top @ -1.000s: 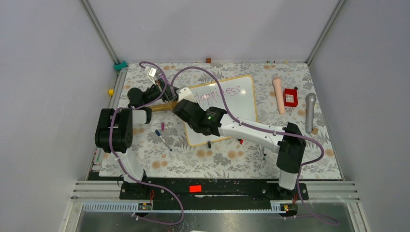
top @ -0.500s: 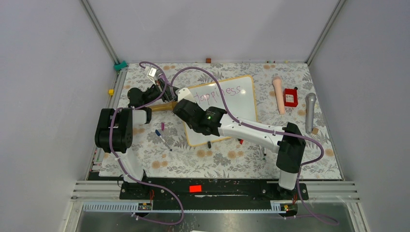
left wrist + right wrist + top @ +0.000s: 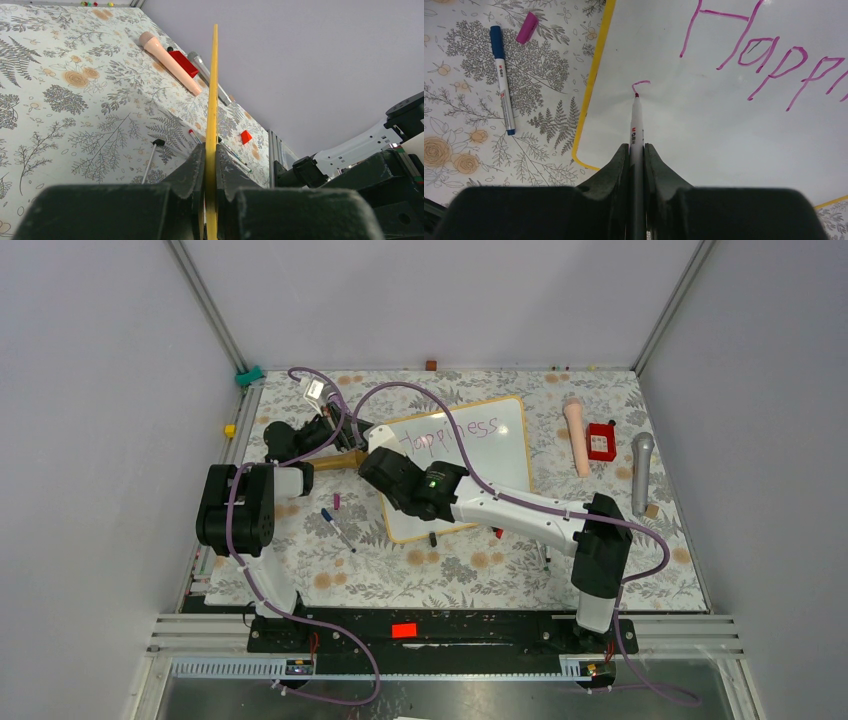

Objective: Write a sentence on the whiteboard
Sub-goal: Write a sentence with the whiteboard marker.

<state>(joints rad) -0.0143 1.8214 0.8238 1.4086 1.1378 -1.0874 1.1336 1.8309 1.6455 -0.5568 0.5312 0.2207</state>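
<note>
- I had the right pincer (image 3: 636,150) pinched tight on a white marker (image 3: 636,125) — its pink tip sat touching the whiteboard (image 3: 724,130) at the foot of a small fresh hook of ink (image 3: 640,84), the first stroke of a second line.
- The marker's long axis ran straight out from the pincer toward the board's far edge, with the word "Happiness" (image 3: 450,433) lying just beyond the tip and running off to the right in my wrist view.
- So the relation I judged the coming move to turn on: the bare board for the rest of the sentence lay to the right of the tip, along the same run as the first line and below it, while the yellow rim (image 3: 591,95) stood near on the left — little room that way.
- The left pincer (image 3: 210,165) was pressed shut on the whiteboard's edge, seen edge-on as a thin yellow blade rising between the jaws; from above it held the board's left side (image 3: 345,455), tilting it up off the worktop (image 3: 480,570).
- The whiteboard lay in the middle of the worktop, skewed, its right end further from me.
- The right arm was the one at the writing surface; the left served only as a brace.
- A blue-capped marker (image 3: 502,77) and a pink cap (image 3: 528,27) lay on the worktop left of the board, well clear of the stroke.
</note>
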